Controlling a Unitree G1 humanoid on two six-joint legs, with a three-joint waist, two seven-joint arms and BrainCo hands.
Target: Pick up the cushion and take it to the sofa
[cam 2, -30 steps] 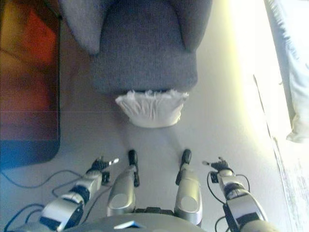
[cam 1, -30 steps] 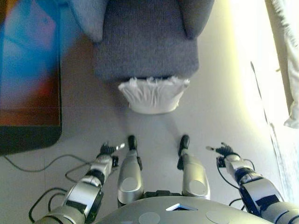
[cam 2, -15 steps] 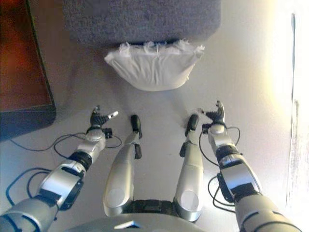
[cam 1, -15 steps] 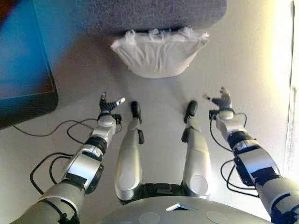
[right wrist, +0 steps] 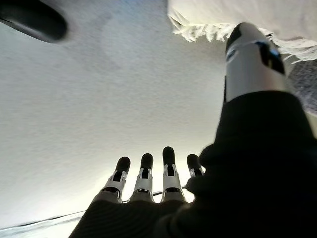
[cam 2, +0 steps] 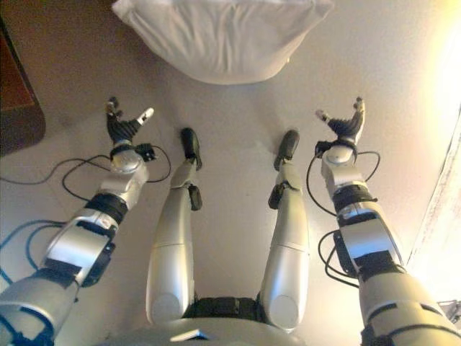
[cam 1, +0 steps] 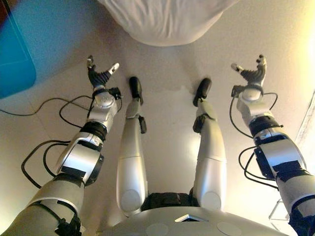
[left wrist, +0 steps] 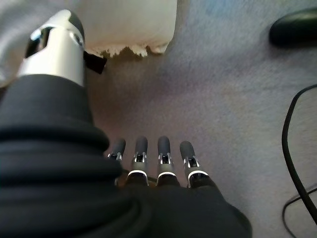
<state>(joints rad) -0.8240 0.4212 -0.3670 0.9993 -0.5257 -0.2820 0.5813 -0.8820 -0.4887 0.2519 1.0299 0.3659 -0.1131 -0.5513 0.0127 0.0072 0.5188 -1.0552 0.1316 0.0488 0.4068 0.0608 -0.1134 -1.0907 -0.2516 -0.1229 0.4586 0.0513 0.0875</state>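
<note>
A white cushion (cam 2: 223, 36) with a frilled edge lies on the floor straight ahead, at the top of both eye views. My left hand (cam 1: 98, 76) hovers over the floor a short way below and left of it, fingers and thumb spread, holding nothing. My right hand (cam 1: 252, 74) mirrors it at the cushion's lower right, also spread and empty. In the left wrist view the cushion's corner (left wrist: 129, 25) shows beyond the thumb. The right wrist view shows the cushion's frilled edge (right wrist: 208, 27) past its thumb. A bit of the grey sofa shows at the right edge of the right wrist view.
A dark low table corner (cam 2: 14, 101) sits at the left edge. Pale floor (cam 2: 238, 115) lies between my hands and the cushion. Bright light washes over the floor at the right.
The camera has tilted down and closer: the cushion slid to the top edge and the grey sofa left the eye views. Both arms have reached forward toward the cushion's sides, hands still open.
</note>
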